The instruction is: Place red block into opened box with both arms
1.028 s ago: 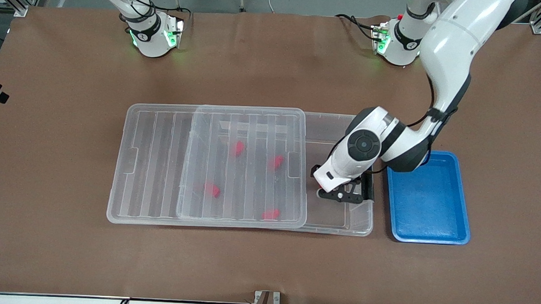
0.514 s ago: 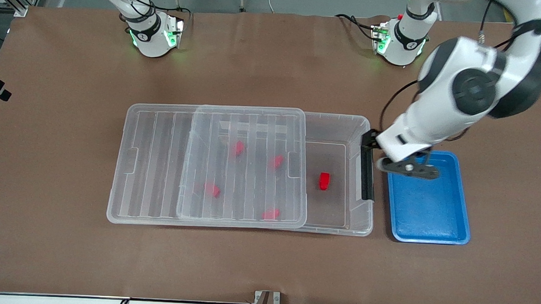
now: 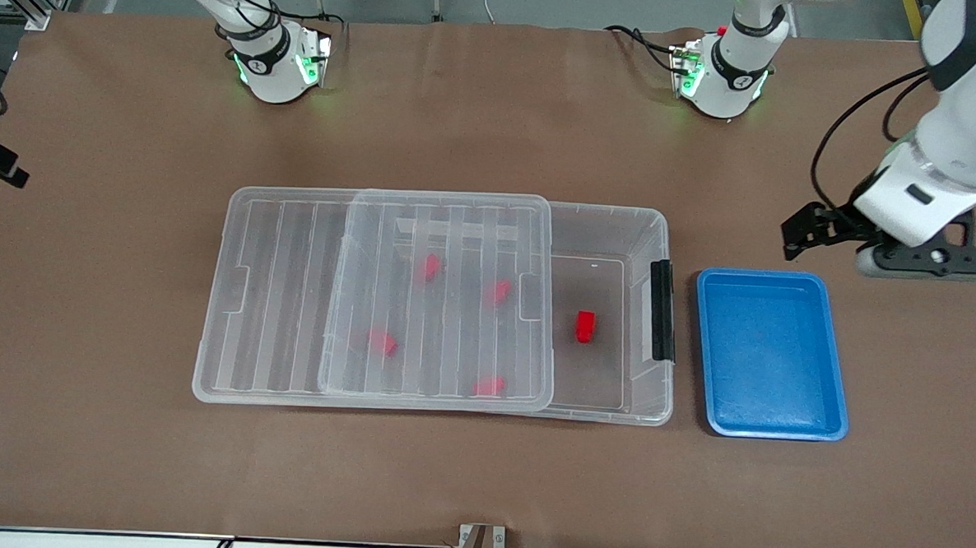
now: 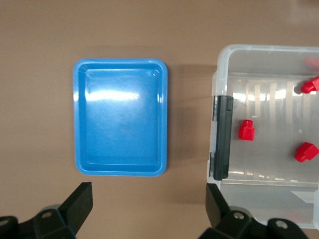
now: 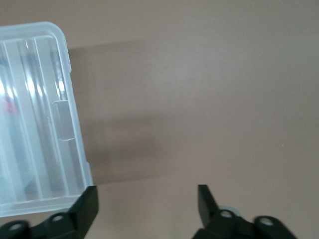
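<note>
The clear box (image 3: 653, 232) lies mid-table, its ribbed lid (image 3: 290, 290) slid toward the right arm's end, so the end by the black handle (image 3: 660, 309) is uncovered. One red block (image 3: 585, 326) lies on the floor of that uncovered part, also the red block (image 4: 246, 130) in the left wrist view. Several more red blocks (image 3: 495, 292) show through the lid. My left gripper (image 3: 811, 230) hangs open and empty in the air over bare table beside the blue tray; its own view shows the left gripper (image 4: 148, 204) wide apart. My right gripper (image 5: 147, 201) is open and empty over bare table next to the lid's end (image 5: 35, 119); only its fingertip shows in the front view.
A blue tray (image 3: 771, 352), with nothing in it, sits beside the box's handle end toward the left arm's end of the table. The two arm bases (image 3: 271, 59) stand along the table's edge away from the front camera. Brown table surface surrounds the box.
The left gripper rose out of the box, leaving the red block on its floor, then swung over the blue tray and on toward the left arm's end of the table.
</note>
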{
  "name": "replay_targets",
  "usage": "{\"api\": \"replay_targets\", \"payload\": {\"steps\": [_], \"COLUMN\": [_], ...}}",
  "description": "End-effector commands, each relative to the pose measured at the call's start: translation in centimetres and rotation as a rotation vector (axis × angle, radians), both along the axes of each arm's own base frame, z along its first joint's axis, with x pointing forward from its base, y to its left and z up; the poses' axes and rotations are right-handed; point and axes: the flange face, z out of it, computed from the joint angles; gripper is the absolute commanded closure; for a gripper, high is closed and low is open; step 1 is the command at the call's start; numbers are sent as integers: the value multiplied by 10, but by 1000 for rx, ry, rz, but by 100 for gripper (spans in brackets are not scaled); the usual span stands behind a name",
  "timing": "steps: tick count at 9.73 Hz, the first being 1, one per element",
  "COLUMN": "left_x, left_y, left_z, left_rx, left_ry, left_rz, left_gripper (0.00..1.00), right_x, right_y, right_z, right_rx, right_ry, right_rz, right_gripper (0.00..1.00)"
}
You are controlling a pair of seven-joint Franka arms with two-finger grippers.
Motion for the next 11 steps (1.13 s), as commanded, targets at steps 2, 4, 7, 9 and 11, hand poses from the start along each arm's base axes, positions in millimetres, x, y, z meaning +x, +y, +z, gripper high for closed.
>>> {"api": "replay_targets", "payload": {"steps": [2,4,7,9,11], "left_x": [-5,-1,-22,-29,-30], "left_y": [27,36,44,43,42], "left_z": [-11,-14,-14,-15,-15], "left_rx": [-5,-3,3,-10,-26], "left_ry": [21,26,107,113,116], "left_rz": [14,1,2,3,5], "left_gripper": [0,0,0,0,0], "right_x": [55,75,77,72,70], "right_y": [-1,28,52,60,84], "right_z": [-107,-176,-221,-241,-245], "right_rx": [55,147,211,213,224], "right_ry": [56,112,145,153,168], "right_rz": [171,187,189,194,218], "right_gripper": [94,100,100,100,100]}}
